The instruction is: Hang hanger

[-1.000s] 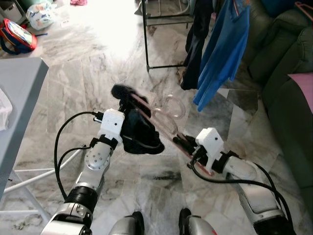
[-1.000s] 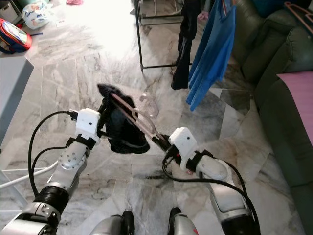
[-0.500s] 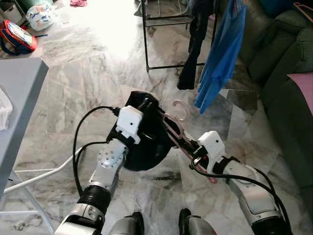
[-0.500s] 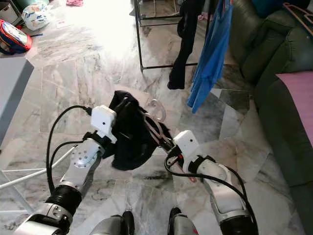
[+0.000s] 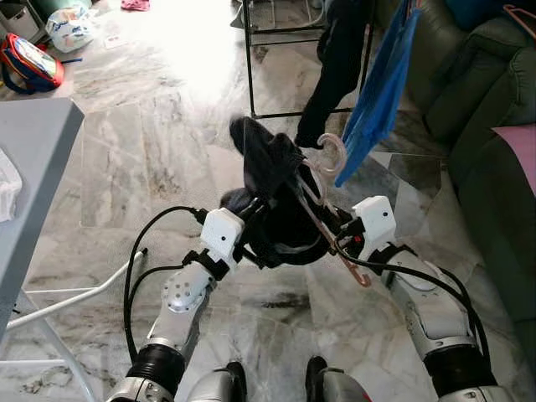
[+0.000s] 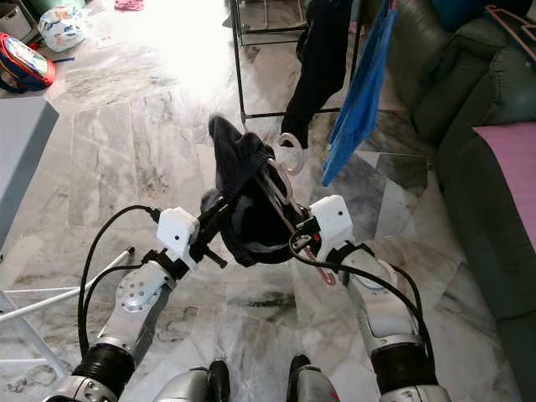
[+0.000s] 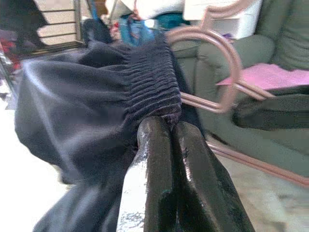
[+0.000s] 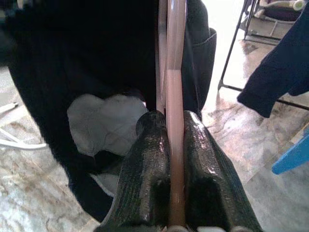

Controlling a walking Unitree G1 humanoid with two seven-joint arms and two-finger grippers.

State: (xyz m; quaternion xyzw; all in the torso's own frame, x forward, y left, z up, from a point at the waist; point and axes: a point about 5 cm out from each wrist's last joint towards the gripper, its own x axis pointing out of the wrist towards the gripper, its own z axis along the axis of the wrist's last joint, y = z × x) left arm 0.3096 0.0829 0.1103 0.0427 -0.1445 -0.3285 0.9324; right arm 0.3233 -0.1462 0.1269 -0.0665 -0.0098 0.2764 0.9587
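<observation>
A pink hanger [image 5: 331,155] carries a black garment [image 5: 276,209], held up in front of me above the marble floor. Its hook points up, close to the blue shirt [image 5: 381,92] on the black clothes rack [image 5: 251,75]. My left gripper [image 5: 254,241] is shut on the garment's elastic band [image 7: 154,92]. From the right side, my right gripper [image 5: 337,237] is shut on the hanger's lower bar [image 8: 175,96]. The garment drapes over the hanger's left half and hides part of it.
A dark garment [image 5: 335,67] hangs on the rack beside the blue shirt. A green sofa [image 5: 494,126] with a pink cushion [image 5: 519,142] runs along the right. A grey table [image 5: 33,167] stands at the left, with a bag [image 5: 29,63] beyond it.
Both arms have moved the hanger and garment forward, so the hook now sits closer to the blue shirt. Both grips are unchanged.
</observation>
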